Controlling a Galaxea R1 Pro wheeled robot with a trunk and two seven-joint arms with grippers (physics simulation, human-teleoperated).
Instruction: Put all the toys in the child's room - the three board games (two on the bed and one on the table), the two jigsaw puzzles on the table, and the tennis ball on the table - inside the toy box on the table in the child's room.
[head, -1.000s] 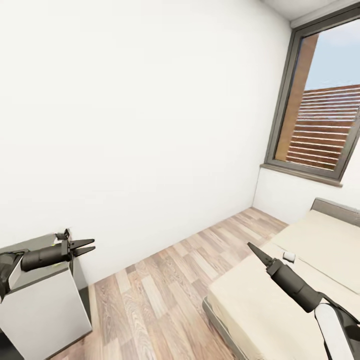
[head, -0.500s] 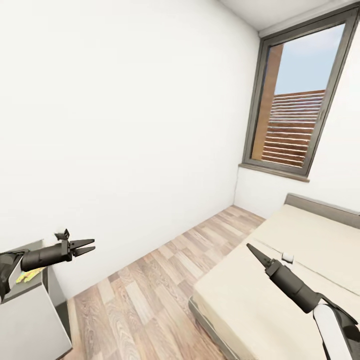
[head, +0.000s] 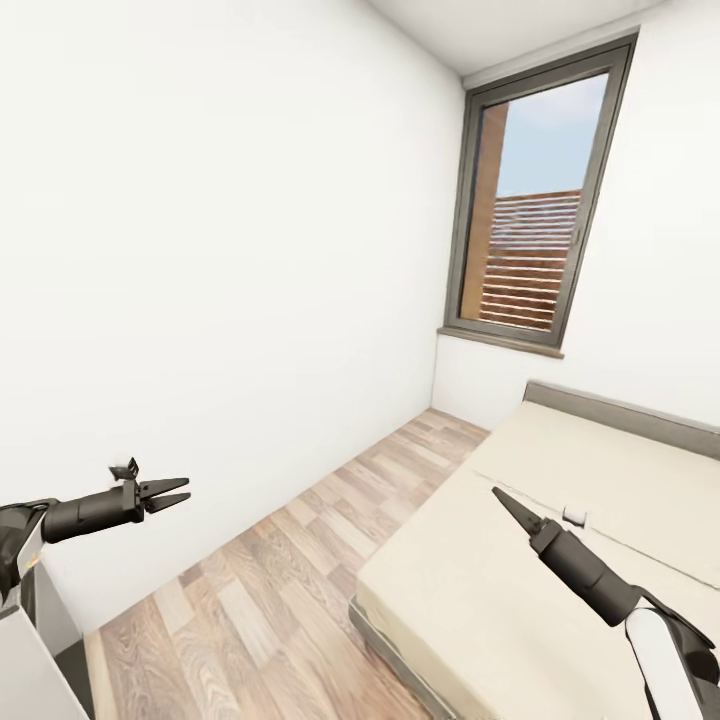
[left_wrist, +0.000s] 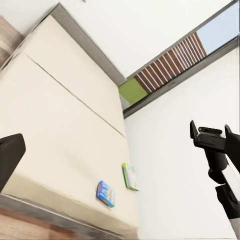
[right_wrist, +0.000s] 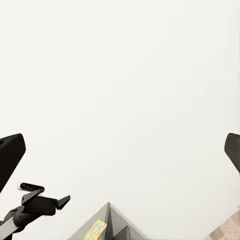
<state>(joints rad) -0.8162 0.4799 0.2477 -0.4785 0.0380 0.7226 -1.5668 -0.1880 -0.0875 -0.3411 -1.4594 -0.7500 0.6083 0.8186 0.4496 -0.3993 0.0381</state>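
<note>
Beyond both arms, view has swung toward bed.

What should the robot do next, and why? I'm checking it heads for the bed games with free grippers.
Probably keep turning toward the bed and roll closer. The left wrist view shows two board games lying on the mattress, out of reach. The left gripper is open and empty; the right gripper also holds nothing.
</note>
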